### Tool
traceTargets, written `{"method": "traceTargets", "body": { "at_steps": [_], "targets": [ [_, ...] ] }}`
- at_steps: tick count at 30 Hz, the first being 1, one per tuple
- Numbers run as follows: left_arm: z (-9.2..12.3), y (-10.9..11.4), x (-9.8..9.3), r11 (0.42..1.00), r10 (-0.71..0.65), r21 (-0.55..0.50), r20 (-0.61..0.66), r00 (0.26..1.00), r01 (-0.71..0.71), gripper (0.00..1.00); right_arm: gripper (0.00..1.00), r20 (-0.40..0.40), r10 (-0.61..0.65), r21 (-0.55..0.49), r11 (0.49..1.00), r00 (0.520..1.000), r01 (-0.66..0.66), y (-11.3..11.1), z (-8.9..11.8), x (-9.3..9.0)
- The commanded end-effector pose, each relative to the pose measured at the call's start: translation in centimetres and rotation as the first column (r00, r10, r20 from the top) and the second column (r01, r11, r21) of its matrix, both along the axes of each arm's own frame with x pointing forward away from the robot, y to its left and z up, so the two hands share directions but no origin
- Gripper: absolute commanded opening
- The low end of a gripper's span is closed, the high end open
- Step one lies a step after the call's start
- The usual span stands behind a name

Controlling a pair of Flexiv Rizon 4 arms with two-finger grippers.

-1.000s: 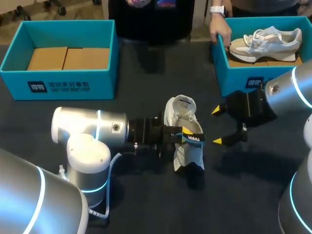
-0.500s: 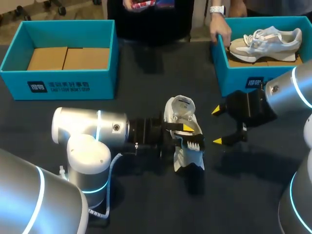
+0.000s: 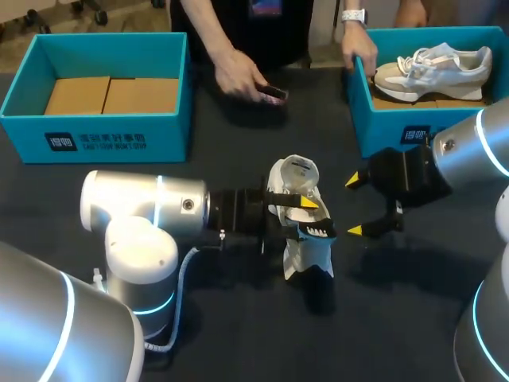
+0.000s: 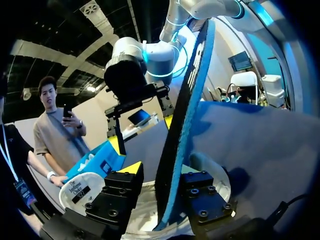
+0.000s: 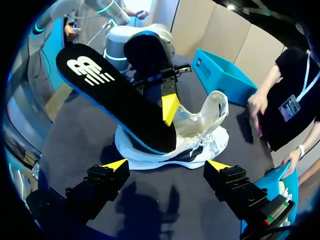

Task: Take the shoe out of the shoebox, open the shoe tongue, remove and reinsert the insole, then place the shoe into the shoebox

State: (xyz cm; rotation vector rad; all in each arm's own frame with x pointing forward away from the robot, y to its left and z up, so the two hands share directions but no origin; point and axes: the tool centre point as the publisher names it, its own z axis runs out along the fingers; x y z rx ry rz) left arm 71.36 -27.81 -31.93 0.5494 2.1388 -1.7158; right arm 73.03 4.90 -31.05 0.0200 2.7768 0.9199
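Note:
A white shoe (image 3: 296, 179) lies on the dark table, its tongue pulled open. A black insole with a blue rim (image 5: 112, 97) stands on edge, its lower end in the shoe's mouth. My left gripper (image 3: 308, 216) straddles that insole (image 4: 182, 130) with its fingers open. The insole leans on one finger, and a gap shows at the other finger (image 4: 122, 182). My right gripper (image 3: 357, 206) hangs open just right of the shoe (image 5: 200, 135), with nothing between its fingers.
A blue shoebox (image 3: 95, 135) with cardboard inside stands at the back left. A second blue box (image 3: 398, 127) at the back right holds another shoe (image 3: 433, 68); a person's hand (image 3: 358, 44) rests on its rim. Another hand (image 3: 238, 73) lays a phone (image 3: 272, 93) on the table.
My left gripper's fingers have spread apart, releasing their grip on the insole, which stays upright in the shoe. A person's hand has come over the table's far edge with a phone. The right arm kept still.

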Motion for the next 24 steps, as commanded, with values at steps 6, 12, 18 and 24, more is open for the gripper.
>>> {"method": "traceTargets", "body": {
  "at_steps": [6,12,18,24],
  "targets": [
    [1.2,1.0,-1.0,0.999,-0.004,0.053,-0.034,0.999,0.006,0.42,1.0,0.002,-0.001,-0.001,1.0,1.0,0.001,0.0,0.0,-0.1],
    [0.7,1.5,-1.3,0.997,0.003,0.073,-0.052,0.999,0.001,0.29,1.0,0.002,-0.001,-0.001,1.0,1.0,0.001,0.0,0.0,-0.1],
    [0.2,1.6,-1.1,0.997,0.006,0.078,-0.059,0.998,-0.001,0.0,1.0,0.002,-0.001,-0.001,1.0,1.0,0.001,0.0,0.0,-0.1],
    [-0.9,1.7,-1.0,0.997,0.011,0.082,-0.068,0.998,-0.006,0.0,1.0,0.002,-0.001,-0.001,1.0,1.0,0.001,0.0,0.0,-0.1]
  ]
}}
